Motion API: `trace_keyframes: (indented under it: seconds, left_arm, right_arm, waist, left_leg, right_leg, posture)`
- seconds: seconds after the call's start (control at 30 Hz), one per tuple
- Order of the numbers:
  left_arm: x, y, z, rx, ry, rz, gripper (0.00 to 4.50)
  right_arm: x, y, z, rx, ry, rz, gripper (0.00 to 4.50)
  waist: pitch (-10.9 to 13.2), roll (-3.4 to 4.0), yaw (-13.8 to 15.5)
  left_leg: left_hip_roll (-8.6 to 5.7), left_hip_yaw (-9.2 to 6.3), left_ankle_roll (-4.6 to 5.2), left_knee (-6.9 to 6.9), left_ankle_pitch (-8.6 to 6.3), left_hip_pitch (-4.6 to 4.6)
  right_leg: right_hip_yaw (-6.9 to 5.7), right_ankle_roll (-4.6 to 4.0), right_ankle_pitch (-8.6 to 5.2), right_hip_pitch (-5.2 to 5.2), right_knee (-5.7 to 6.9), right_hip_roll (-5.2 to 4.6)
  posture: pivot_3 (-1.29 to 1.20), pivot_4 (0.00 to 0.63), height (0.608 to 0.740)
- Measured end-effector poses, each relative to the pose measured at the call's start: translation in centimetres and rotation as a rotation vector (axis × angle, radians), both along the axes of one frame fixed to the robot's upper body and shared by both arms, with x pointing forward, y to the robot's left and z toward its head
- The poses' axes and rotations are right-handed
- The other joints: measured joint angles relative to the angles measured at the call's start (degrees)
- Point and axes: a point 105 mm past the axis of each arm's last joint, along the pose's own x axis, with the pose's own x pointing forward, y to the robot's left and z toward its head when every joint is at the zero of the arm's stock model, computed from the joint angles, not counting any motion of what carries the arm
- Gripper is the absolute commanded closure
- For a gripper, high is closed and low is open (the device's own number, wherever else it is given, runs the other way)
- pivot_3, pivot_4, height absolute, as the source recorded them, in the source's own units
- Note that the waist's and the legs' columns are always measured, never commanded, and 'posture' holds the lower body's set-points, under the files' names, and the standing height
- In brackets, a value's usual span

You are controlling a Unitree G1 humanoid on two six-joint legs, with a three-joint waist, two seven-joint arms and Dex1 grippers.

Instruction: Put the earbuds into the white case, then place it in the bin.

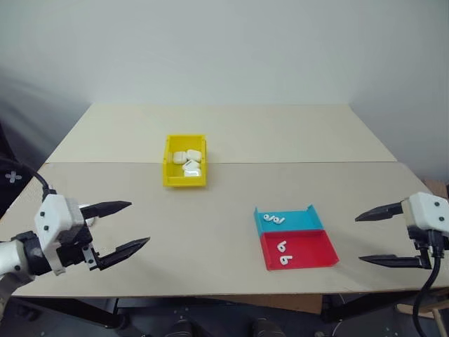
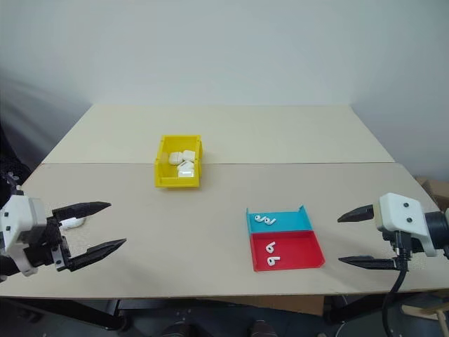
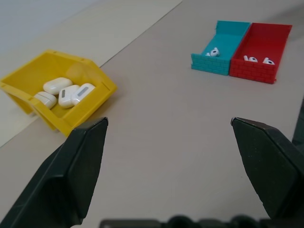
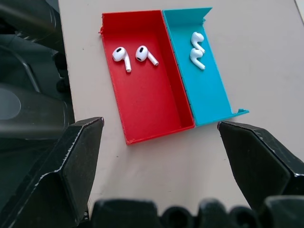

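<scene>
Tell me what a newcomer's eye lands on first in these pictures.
The bright yellow bin at mid-table, already holding several white cases, stands out most. Nearer the robot's right side, a teal tray and a red tray lie side by side, each with two earbuds. The left tool and the right tool hover open at the table's near corners, holding nothing.
</scene>
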Motion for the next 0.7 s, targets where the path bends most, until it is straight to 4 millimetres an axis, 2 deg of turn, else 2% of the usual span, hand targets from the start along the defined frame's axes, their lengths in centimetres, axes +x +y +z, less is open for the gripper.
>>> trace_keyframes:
  seconds: [0.4, 0.7]
  left_arm:
    - [0.6, 0.3, -0.3, 0.031, -0.018, 0.058, 0.00]
    - [0.6, 0.2, -1.6, 0.172, -0.005, 0.164, 0.00]
  right_arm:
    - [0.1, -0.1, 0.0, -0.001, -0.012, 0.002, 0.06]
    - [0.6, -0.2, 0.4, 0.007, -0.032, -0.005, 0.06]
  waist:
    - [0.00, 0.00, 0.00]
    - [0.00, 0.00, -0.01]
  left_leg:
    - [0.00, 0.01, 0.00, 0.00, 0.00, 0.00]
    - [0.00, 0.01, 0.00, 0.00, 0.00, 0.00]
  right_leg:
    - [0.01, 0.00, 0.00, 0.00, 0.00, 0.00]
    - [0.01, 0.00, 0.00, 0.01, 0.01, 0.00]
  posture:
    - [0.00, 0.150, 0.740]
    - [0.00, 0.150, 0.740]
